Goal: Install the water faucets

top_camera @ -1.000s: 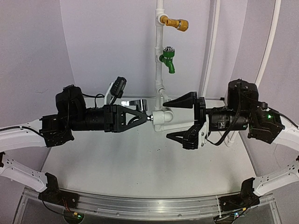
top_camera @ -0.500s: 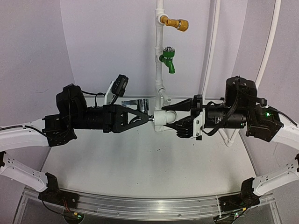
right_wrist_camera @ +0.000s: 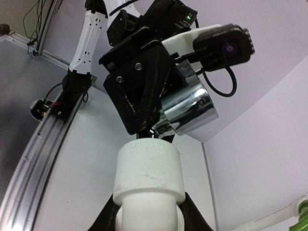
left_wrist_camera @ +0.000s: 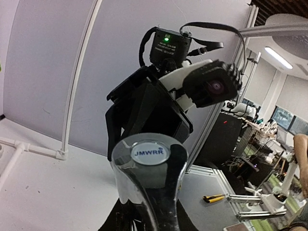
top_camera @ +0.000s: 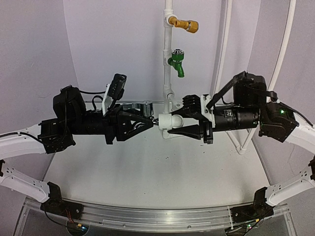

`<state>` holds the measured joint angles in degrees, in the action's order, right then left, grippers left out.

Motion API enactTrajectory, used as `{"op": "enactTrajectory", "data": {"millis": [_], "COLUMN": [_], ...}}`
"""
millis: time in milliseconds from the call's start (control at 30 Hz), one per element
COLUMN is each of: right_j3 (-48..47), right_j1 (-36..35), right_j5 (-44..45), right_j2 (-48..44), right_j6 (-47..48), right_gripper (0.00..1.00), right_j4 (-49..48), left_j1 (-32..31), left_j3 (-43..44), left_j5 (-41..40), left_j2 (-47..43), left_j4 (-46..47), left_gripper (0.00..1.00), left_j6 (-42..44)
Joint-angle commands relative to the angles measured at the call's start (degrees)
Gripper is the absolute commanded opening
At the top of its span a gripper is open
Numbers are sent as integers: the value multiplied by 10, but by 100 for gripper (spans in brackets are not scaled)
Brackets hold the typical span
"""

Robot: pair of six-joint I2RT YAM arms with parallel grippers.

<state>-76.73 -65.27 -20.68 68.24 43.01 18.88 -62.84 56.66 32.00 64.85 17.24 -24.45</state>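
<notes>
Left gripper (top_camera: 150,122) is clenched on the tap (top_camera: 139,105), whose stem points to 3 o'clock. Right gripper (top_camera: 178,118) clasps the fitting (top_camera: 170,120), reaching in from 3 o'clock. Stem and socket share one level axis, meeting end to end mid-table, both arms equally near.

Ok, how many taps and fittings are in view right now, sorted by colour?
Silver metal tap: 1
White plastic fitting: 1
Green tap: 1
Yellow-brass tap: 1
Total: 4
</notes>
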Motion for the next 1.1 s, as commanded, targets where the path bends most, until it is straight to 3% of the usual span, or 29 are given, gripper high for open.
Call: {"op": "enactTrajectory", "data": {"millis": [0,267,433,567,700,800,900,967,1000,1067], "right_j3": [-48,-89,-99,-88,-85,-86,-87,-85,-86,-93], "right_j1": [2,43,84,100,112,115,120,124,128,136], "right_j5": [-76,-253,-377,-431,-480,-495,-484,-471,-457,-411], "right_j2": [13,67,104,112,125,130,124,120,118,115], "right_j6": [-192,-441,-546,-591,-638,-639,-620,-608,-598,-560], "right_gripper": [0,0,0,0,0,0,1,15,28,29], "right_j4": [-38,-29,-17,-16,-17,-15,-13,-10,-5,14], "left_j1": [-35,-103,-118,-134,-160,-169,-168,-168,-168,-167], "left_j3": [18,9,2,2,4,7,8,9,9,12], "left_j5": [-60,-215,-283,-320,-414,-444,-427,-411,-404,-397], "left_j2": [-20,-33,-48,-52,-26,-8,-14,-24,-32,-41], "left_j4": [-39,-115,-132,-149,-168,-169,-165,-161,-157,-152], "left_gripper": [0,0,0,0,0,0,0,0,0,0], "left_j6": [215,551,650,710,786,794,744,706,678,627]}}
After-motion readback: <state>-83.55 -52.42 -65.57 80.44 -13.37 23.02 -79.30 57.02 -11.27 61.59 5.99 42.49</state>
